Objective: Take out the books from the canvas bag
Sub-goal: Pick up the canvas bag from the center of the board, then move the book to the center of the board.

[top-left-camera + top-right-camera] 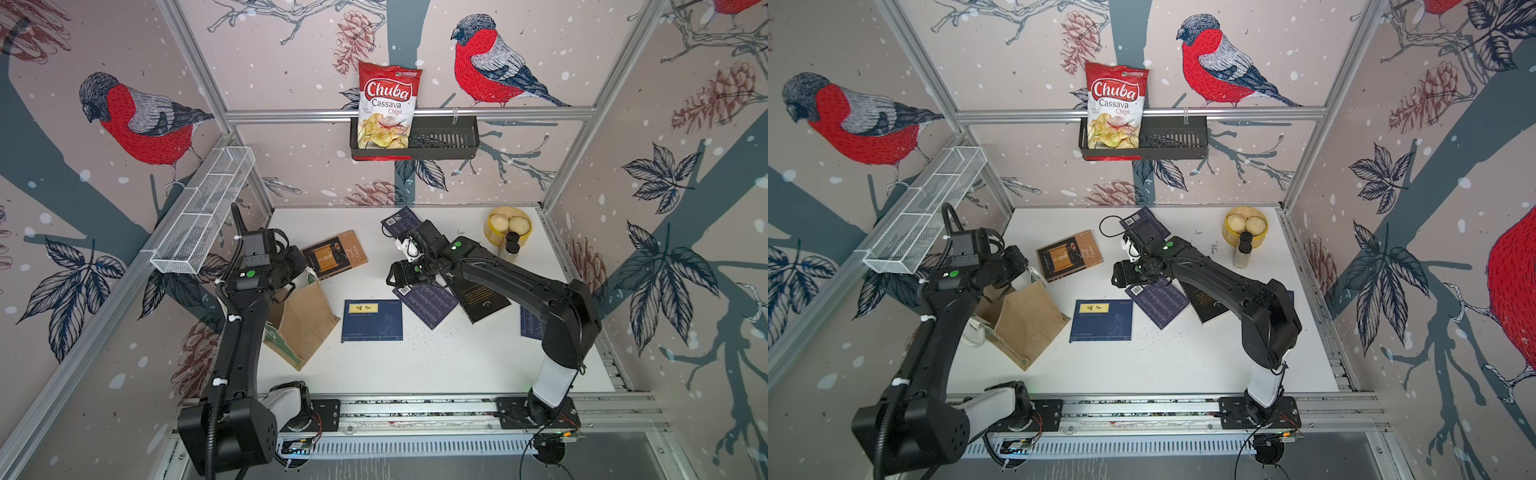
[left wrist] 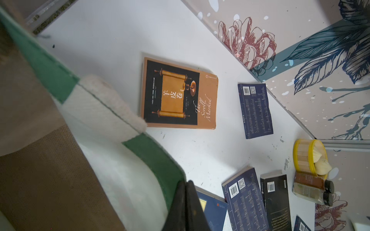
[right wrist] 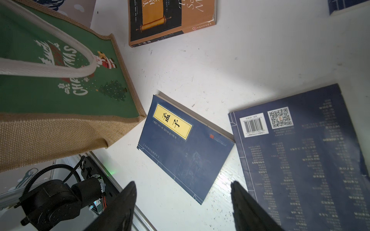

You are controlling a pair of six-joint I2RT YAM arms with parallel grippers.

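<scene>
Left hand (image 2: 185,183) clenched at canvas bag (image 1: 307,324) rim, mouth half hidden; right hand (image 3: 183,183) released.

Tan-and-green canvas bag (image 1: 305,324), navy yellow-labelled book (image 1: 372,321), brown book (image 1: 334,254), black book (image 1: 484,301)

A red-and-white Chuba cassava chips bag (image 1: 388,108) stands in the left end of a black slotted metal basket (image 1: 444,141) hung against bird-print wallpaper (image 1: 490,62). Below and left of that basket, a white wire-mesh tray (image 1: 203,216) is fixed to the side frame. Below and right of it, on the white tabletop (image 1: 415,365), a round yellow tub (image 1: 492,239) of pale shell-shaped pieces (image 1: 519,225) sits just beside two small clear black-capped bottles (image 2: 309,192).
</scene>
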